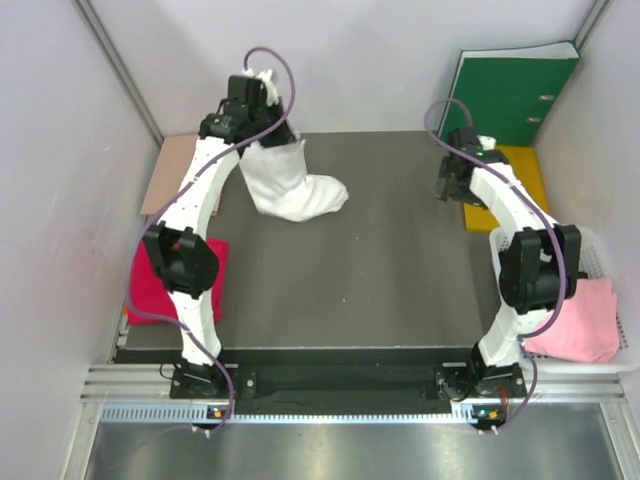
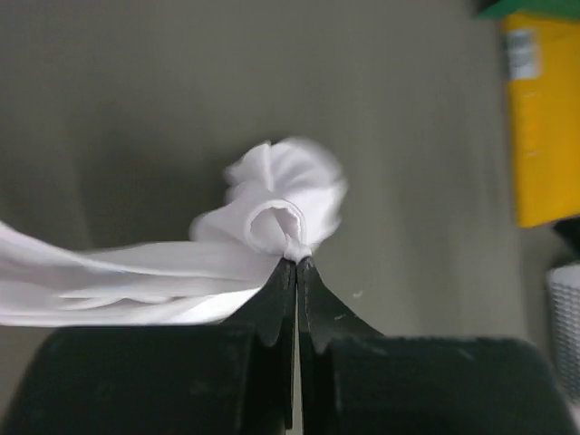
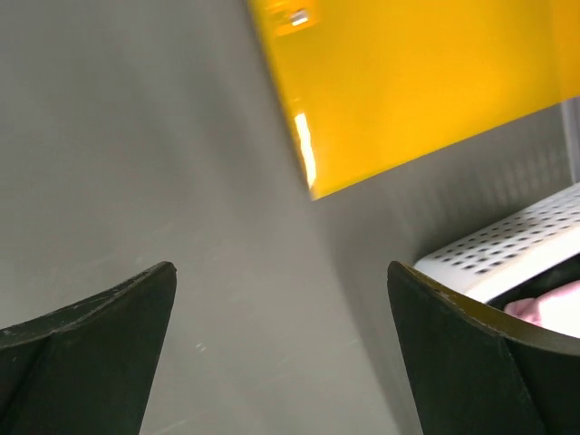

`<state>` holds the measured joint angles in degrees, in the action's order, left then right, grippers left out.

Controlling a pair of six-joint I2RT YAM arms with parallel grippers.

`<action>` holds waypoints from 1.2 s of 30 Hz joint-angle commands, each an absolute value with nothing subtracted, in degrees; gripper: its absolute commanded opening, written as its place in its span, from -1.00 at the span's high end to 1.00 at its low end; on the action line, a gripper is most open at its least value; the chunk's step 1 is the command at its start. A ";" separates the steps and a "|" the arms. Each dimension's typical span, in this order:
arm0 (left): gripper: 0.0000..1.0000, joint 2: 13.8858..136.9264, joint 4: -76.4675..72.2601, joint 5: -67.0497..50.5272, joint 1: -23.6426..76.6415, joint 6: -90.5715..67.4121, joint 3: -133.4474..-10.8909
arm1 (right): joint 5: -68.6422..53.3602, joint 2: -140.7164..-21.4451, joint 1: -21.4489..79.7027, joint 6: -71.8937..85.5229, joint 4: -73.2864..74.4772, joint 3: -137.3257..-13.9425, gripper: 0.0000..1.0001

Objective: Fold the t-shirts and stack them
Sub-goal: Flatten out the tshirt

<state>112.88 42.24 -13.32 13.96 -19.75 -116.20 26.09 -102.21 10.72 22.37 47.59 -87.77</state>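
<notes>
currently: left gripper (image 2: 296, 263) clamped fully together on a bunched bit of the white t-shirt (image 2: 281, 204), with the cloth pinched right at the fingertips. the rest hangs below the raised gripper, its lower end resting on the dark table (image 1: 400, 270) near the middle. the left wrist view shows the pinch; the overhead does not. right gripper (image 3: 281, 268) spread wide, holding nothing, over table beside a yellow flat item (image 3: 408, 82). overhead only: red t-shirt (image 1: 145, 295) at the left edge; pink t-shirt (image 1: 590, 325) apparently in the white basket (image 1: 600, 240), partly hidden by the arm.
</notes>
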 commanded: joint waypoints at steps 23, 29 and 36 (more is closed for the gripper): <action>1.00 100.21 35.59 -10.81 32.88 -27.16 -128.41 | 12.39 -91.93 -10.11 21.62 43.51 -83.23 -0.99; 1.00 93.45 39.64 -10.99 25.32 -24.70 -118.67 | 11.78 -91.93 -10.11 21.88 42.63 -82.62 -0.99; 1.00 83.16 40.87 -7.04 22.24 -25.84 -93.05 | 7.66 -91.06 -8.79 22.06 40.09 -78.50 -0.99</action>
<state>88.49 39.00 -9.61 23.27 -25.56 -104.62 11.03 -93.91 -10.07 21.47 43.44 -80.95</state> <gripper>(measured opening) 0.012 0.993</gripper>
